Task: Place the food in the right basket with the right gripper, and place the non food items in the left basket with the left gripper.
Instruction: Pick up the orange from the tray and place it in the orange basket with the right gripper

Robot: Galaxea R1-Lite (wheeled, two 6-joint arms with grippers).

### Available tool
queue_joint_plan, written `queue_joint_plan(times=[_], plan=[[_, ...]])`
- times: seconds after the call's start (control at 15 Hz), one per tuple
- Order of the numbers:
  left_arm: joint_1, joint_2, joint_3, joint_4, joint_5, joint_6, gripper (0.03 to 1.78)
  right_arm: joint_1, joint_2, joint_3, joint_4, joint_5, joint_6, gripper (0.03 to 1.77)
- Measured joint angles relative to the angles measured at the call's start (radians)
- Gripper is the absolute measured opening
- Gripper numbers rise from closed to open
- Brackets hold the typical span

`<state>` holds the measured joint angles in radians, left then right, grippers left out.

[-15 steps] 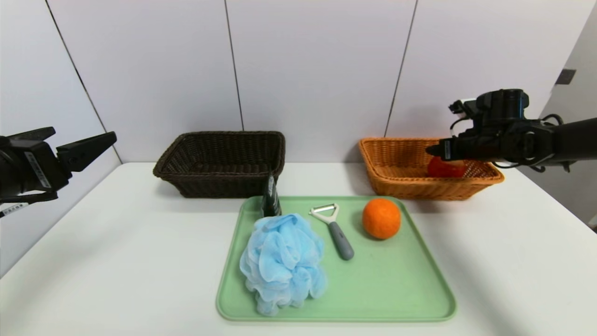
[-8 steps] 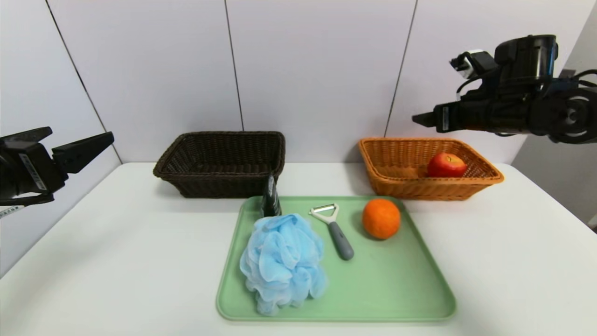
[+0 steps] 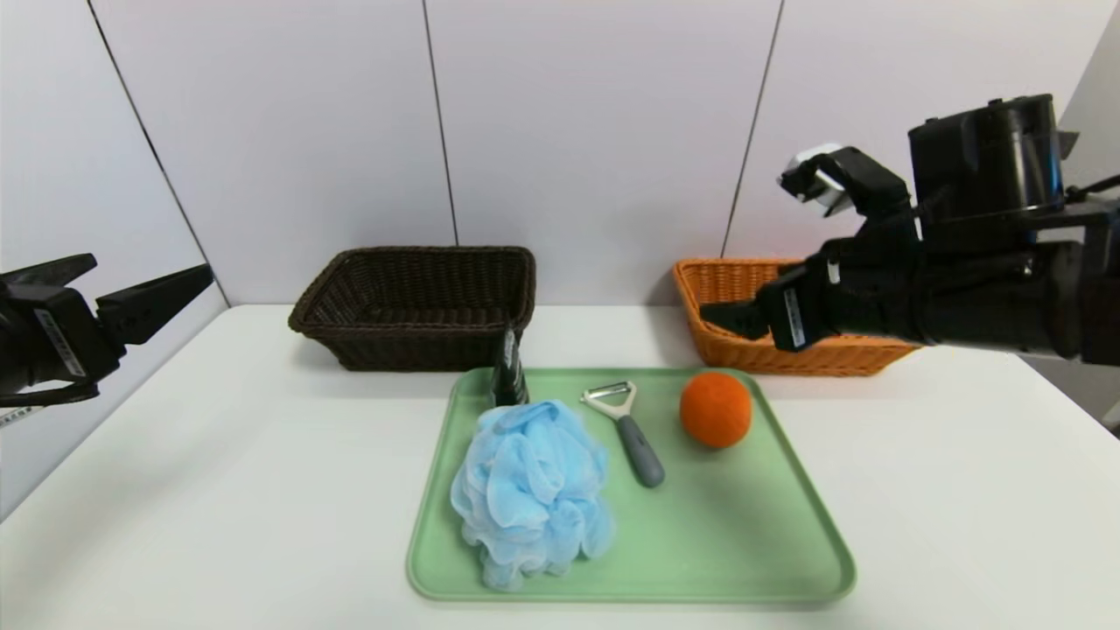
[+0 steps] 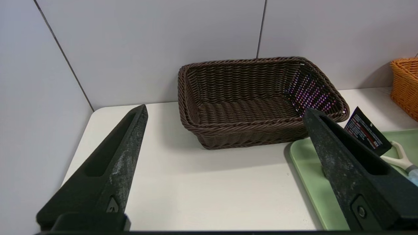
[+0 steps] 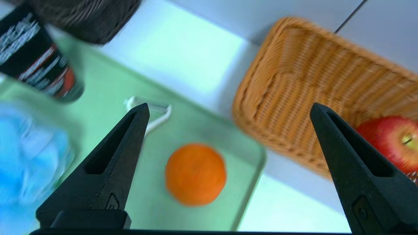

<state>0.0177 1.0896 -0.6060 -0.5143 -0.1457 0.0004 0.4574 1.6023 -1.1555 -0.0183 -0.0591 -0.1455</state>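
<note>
An orange (image 3: pixel 716 409) (image 5: pixel 195 174) lies on the green tray (image 3: pixel 744 542) with a light-blue pouf (image 3: pixel 529 492), a grey-handled peeler (image 3: pixel 626 431) and an upright black tube (image 3: pixel 507 372) (image 4: pixel 367 130). A red apple (image 5: pixel 392 143) rests in the orange-tan right basket (image 3: pixel 726 280) (image 5: pixel 310 81); my arm hides it in the head view. My right gripper (image 3: pixel 731 315) (image 5: pixel 229 106) hangs open and empty in the air over that basket's front left corner, above and to the right of the orange. The dark brown left basket (image 3: pixel 416 302) (image 4: pixel 258 94) is empty. At the far left, my left gripper (image 3: pixel 149 269) (image 4: pixel 225 109) is held open in the air.
Both baskets stand against the back wall, the tray in front of them at the middle of the white table (image 3: pixel 219 490). Bare tabletop lies to the left and right of the tray.
My right gripper rose out of the right basket, leaving the apple inside, then swung down and left toward the tray. The left arm has barely moved.
</note>
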Motion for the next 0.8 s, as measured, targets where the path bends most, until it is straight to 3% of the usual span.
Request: queue_joint_plan(times=[0.47,0.6,0.8], plan=[[-0.025,0.017,0.020,-0.005,0.001,0.000,1.69,0.052,-0.206,0.329,-0.044,-0.008,0.004,1.69],[-0.043,0.028,0.026,-0.006,0.003,-0.002,1.69,0.043,-0.212,0.390,-0.058,-0.009,0.019,1.69],[-0.051,0.037,0.031,-0.007,0.004,-0.001,1.69,0.029,-0.174,0.467,-0.175,-0.011,0.046,1.69]])
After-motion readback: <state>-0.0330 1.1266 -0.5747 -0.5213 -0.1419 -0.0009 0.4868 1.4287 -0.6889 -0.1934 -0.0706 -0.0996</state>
